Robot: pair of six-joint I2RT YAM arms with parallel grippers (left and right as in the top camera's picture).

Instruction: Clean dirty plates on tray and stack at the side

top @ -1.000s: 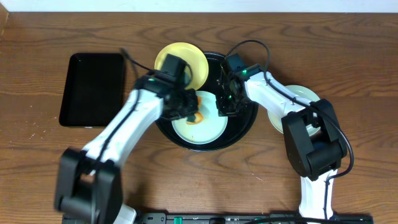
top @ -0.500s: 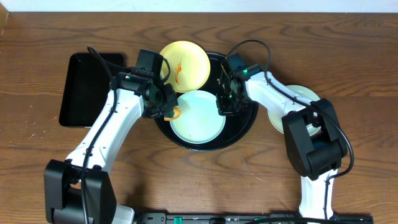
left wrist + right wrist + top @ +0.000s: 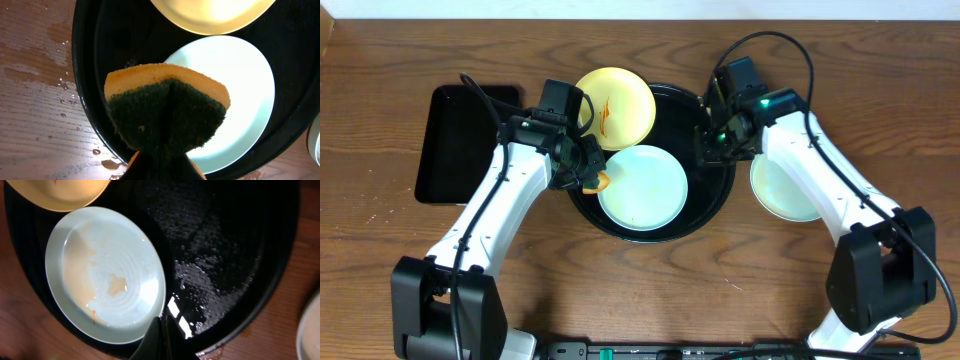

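The round black tray [image 3: 718,195] holds a light blue plate [image 3: 642,187] with faint orange-brown smears, clearest in the right wrist view [image 3: 105,272]. A pale yellow plate [image 3: 613,105] with a sauce streak rests on the tray's far rim. Another light blue plate [image 3: 785,185] lies on the table right of the tray. My left gripper [image 3: 588,178] is shut on an orange sponge with a dark green scrub face [image 3: 167,110], held over the tray's left rim beside the blue plate. My right gripper [image 3: 712,143] is shut and empty over the tray's wet right side [image 3: 225,255].
A smaller rectangular black tray [image 3: 468,143] lies on the table to the left. Water drops lie on the wood beside the round tray's left rim [image 3: 60,85]. The plate outside the tray shows at the right edge of the right wrist view [image 3: 311,335].
The left gripper drew the sponge off the blue plate to the tray's left rim, then held still. The right gripper moved from the plate's right rim up and to the right.
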